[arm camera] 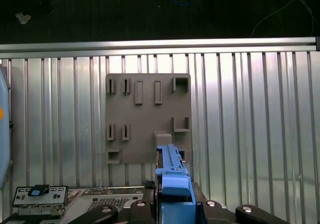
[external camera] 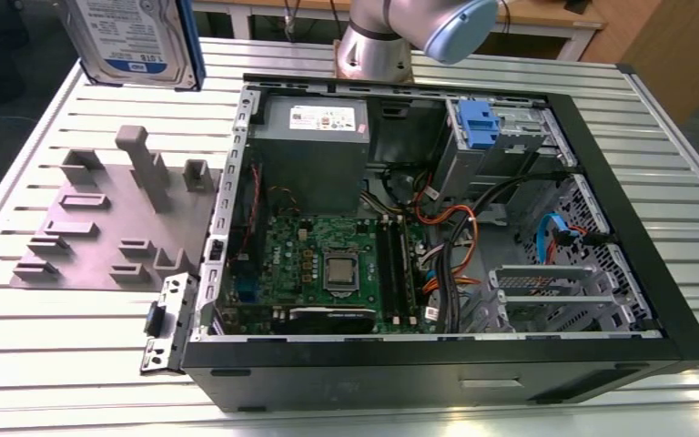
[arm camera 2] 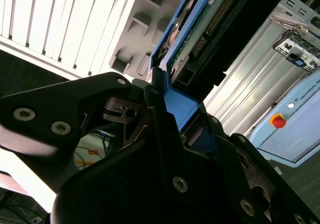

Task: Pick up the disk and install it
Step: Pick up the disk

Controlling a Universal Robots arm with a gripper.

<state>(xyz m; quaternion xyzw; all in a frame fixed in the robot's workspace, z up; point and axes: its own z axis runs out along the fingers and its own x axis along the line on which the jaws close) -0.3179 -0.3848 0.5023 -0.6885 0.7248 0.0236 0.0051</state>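
High over the far corner of the slatted table (external camera: pixel 70 364), at the exterior view's left, the disk (external camera: pixel 131 41) hangs clear of everything with its labelled face showing, above the grey slotted fixture (external camera: pixel 95 228) that lies on the table beside the open computer case (external camera: pixel 647 237). In both wrist views the gripper (arm camera 2: pixel 177 119) is clamped on the disk's blue carrier rail, its black fingers (arm camera 2: pixel 150 97) pressed against either side. The first wrist view looks straight down past the disk onto the fixture. The pick-up looks done and the carry is the step in hand, with the install not yet begun. A drive bay with a blue latch (external camera: pixel 477 123) sits at the case's far corner. Seating the disk would probably call for squaring its rails to the bay and keeping clear of the loose cables (external camera: pixel 447 218).
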